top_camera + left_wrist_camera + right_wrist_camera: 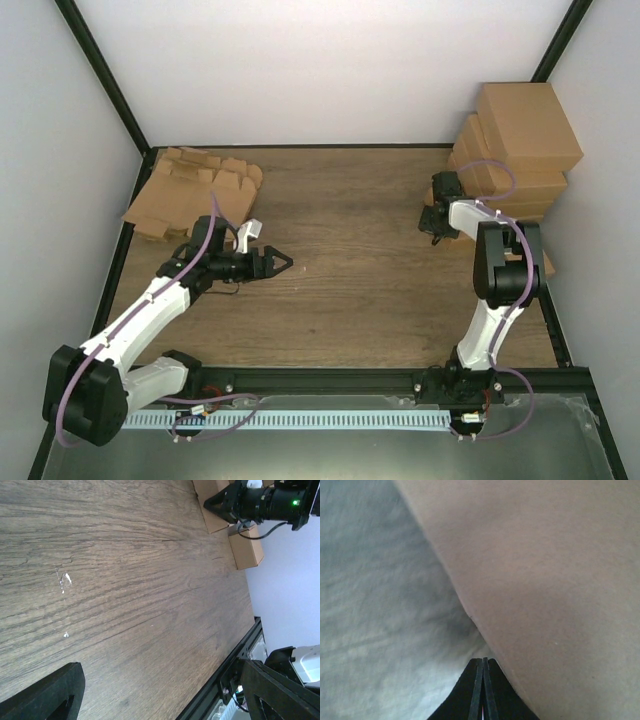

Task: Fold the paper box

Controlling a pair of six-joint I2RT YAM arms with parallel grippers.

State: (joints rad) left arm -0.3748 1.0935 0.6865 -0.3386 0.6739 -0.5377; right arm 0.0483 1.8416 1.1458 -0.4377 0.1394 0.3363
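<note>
Dark wood-grain surface (360, 260) between white walls carries a pile of flat brown cardboard box blanks (190, 190) in its far left corner and a stack of folded brown cardboard boxes (520, 140) at far right. Left pincer (284, 263) gapes wide over bare wood, holding nothing. Right pincer (482, 662) is pressed closed beside the stack's cardboard.

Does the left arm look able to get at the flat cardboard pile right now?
Probably yes: the flat cardboard pile lies close by the left gripper, nothing between them, jaws open, though it points away and must turn.
</note>
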